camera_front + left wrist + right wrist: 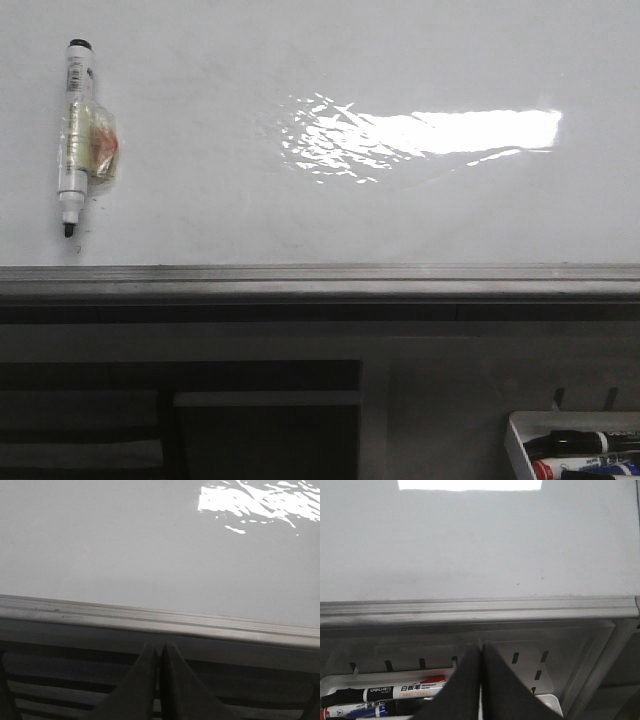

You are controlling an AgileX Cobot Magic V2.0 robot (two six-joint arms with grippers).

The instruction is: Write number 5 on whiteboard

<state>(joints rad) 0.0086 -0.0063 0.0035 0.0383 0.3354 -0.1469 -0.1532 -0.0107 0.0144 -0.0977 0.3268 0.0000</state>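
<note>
The whiteboard fills the upper part of the front view, glossy white with a bright light reflection, edged by a grey metal rail. No number 5 shows on it. A white marker with a black tip, wrapped in clear tape, lies on the board at the far left. Neither gripper shows in the front view. In the left wrist view my left gripper is shut and empty, below the rail. In the right wrist view my right gripper is shut and empty, above the marker tray.
A small white tray with several markers hangs below the rail at the lower right; its markers also show in the right wrist view. Dark slatted shelving sits under the board at the left.
</note>
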